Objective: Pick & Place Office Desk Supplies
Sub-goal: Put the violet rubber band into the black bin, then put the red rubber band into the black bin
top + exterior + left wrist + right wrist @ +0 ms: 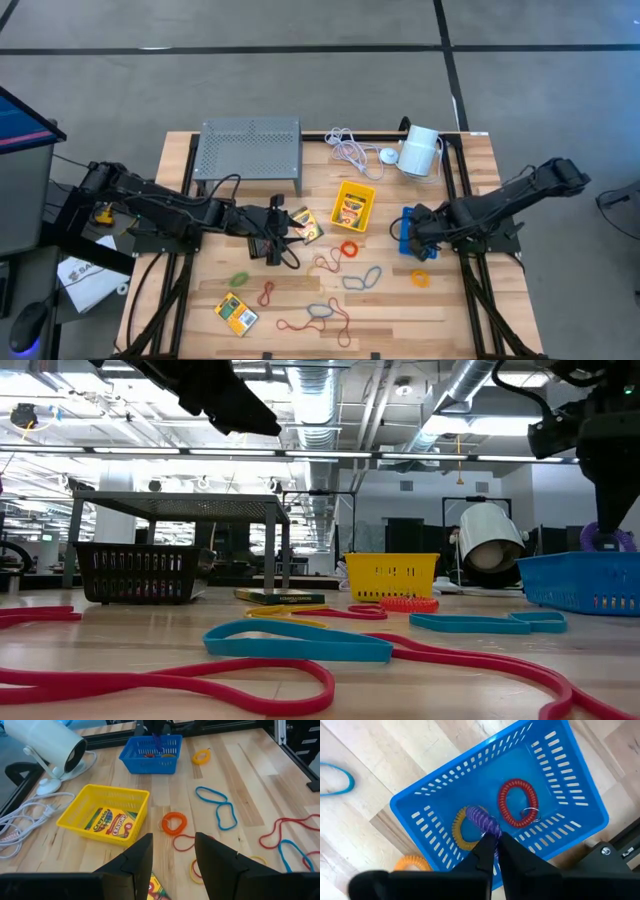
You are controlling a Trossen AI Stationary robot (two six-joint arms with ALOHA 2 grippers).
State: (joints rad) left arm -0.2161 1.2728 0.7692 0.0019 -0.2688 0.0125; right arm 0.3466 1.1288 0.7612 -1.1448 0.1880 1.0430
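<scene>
My right gripper [493, 846] hangs over the blue bin [445, 790] at the table's right, shut on a purple coiled band [479, 819]. A red coil [518, 802] and a yellow coil [461, 834] lie on the bin's floor. My left gripper [172, 851] hovers open over mid-table with nothing between its fingers, above a crayon box [305, 226]. Ahead of it lie an orange coil [174, 823] and the yellow bin [82, 805], which holds another crayon box [111, 821]. Loose rubber bands [362, 278] are scattered on the near half of the table. My right gripper pinches one end of the purple coil's loop [489, 831] between its two fingertips, coming from above and pointing down. The loop hangs below the fingers inside the bin's walls [606, 538]. Whether it touches the bin's floor, I cannot tell.
A grey perforated stand [250, 150] stands at the far left, with a black bin [140, 572] under it in the low view. A white cable [350, 152] and a white cylinder [420, 150] lie at the far edge. A third crayon box [235, 313] and a yellow coil [420, 278] lie nearer.
</scene>
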